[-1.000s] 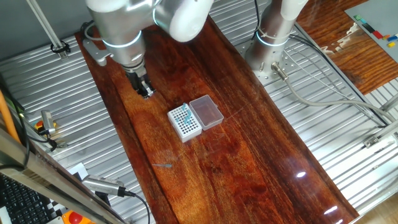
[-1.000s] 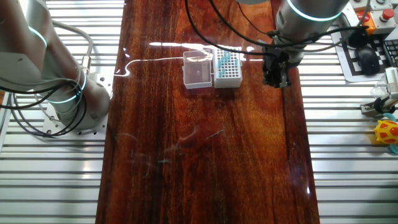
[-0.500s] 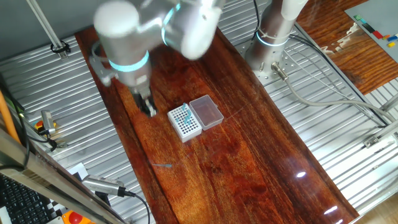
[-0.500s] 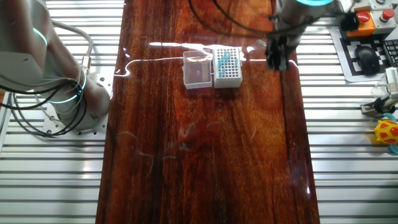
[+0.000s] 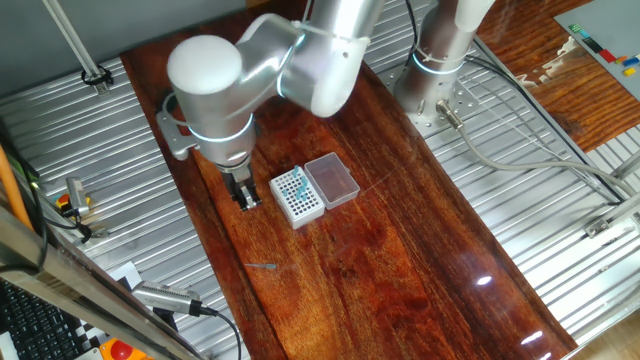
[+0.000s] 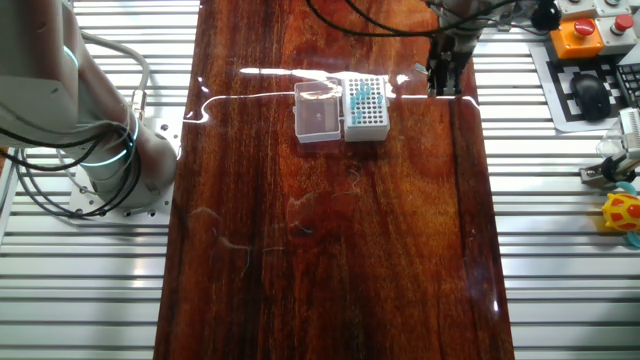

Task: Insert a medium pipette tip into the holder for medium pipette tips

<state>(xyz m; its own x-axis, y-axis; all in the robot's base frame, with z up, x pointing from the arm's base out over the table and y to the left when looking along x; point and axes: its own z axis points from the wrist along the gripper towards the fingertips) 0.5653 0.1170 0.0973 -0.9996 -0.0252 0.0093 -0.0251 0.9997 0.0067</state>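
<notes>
The holder for medium pipette tips (image 5: pixel 297 197) is a small white box with a grid of holes and a few blue tips in it. Its clear lid (image 5: pixel 332 180) lies open beside it. The other fixed view shows the holder (image 6: pixel 366 110) near the table's far end. The medium pipette tip (image 5: pixel 264 266) lies flat on the dark wood, a thin pale sliver well in front of the holder. I cannot make it out in the other fixed view. My gripper (image 5: pixel 245 196) points down just left of the holder, above the table. Its dark fingers (image 6: pixel 440 80) stand slightly open, holding nothing.
The wooden table (image 5: pixel 400 260) is a long dark strip between ribbed metal surfaces. A second arm's base (image 5: pixel 435 75) stands at its far right side. A keyboard and orange button (image 6: pixel 585 35) sit beside the table. Cables (image 6: pixel 60 170) trail around the base.
My gripper has travelled along the table's left side from behind the holder to right beside it, closer to the lying tip. The holder and tip have not moved.
</notes>
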